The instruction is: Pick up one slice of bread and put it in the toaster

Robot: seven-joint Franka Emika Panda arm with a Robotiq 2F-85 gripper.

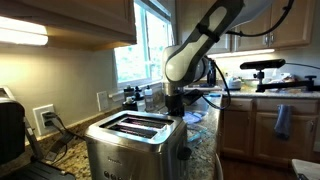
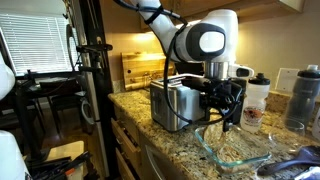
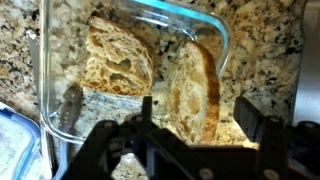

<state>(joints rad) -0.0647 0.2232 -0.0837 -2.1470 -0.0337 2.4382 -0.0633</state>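
Two slices of bread lie in a clear glass dish [image 3: 225,40] on the granite counter. One slice [image 3: 118,60] lies flat at the left. The other slice [image 3: 195,90] leans on edge, right between my open fingers. My gripper [image 3: 198,118] hangs just above the dish, its fingers on either side of this slice and apart from it. The steel toaster [image 1: 135,140] with two dark slots stands next to the dish; it also shows in an exterior view [image 2: 172,103]. My gripper [image 2: 222,105] hovers over the glass dish [image 2: 235,150] there.
A blue-lidded container [image 3: 15,140] sits at the left edge of the wrist view. Bottles and a jar [image 2: 258,95] stand behind the dish. A wooden board [image 2: 140,68] leans on the back wall. A black appliance [image 1: 10,130] stands beside the toaster.
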